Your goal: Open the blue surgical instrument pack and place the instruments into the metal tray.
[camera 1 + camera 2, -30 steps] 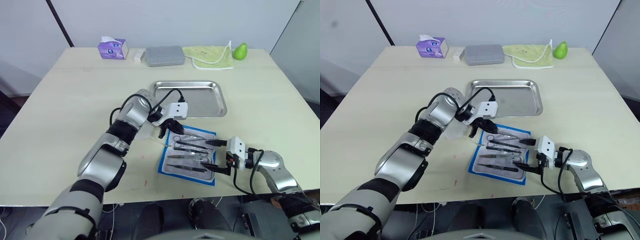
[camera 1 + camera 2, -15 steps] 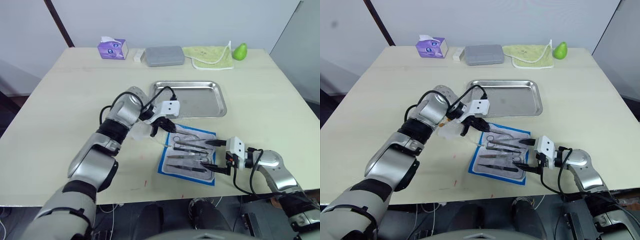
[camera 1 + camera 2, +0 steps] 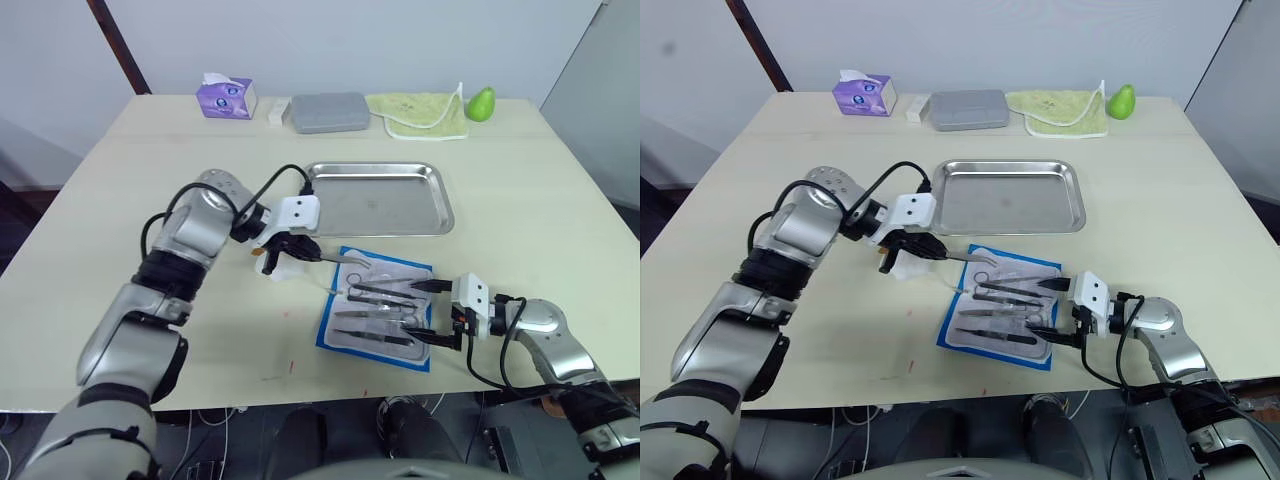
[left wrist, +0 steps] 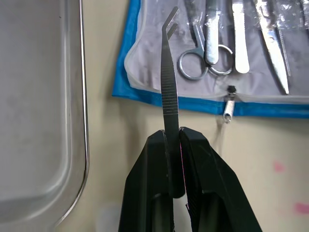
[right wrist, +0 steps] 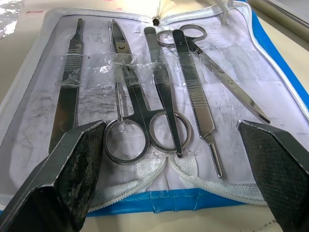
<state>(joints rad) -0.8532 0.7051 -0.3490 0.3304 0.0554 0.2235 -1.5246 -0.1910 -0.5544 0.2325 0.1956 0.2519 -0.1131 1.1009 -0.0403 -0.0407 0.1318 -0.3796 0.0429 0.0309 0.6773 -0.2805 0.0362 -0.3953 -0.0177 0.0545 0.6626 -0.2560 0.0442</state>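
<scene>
While table carries all, tray sits just beyond left gripper, bare. Pack lies unfolded, between both grippers, lining up. Instruments (scissors, forceps, scalpel handles) lie in row on lining, straight ahead of right gripper, whose jaws stand wide apart at pack's edge. Left jaws clamped on tweezers, bent tips reaching over pack's near corner.

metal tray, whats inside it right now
The shiny rectangular steel tray shows only its bare floor. The left gripper holds slim angled tweezers beside it, above the table. None of its floor is covered.
</scene>
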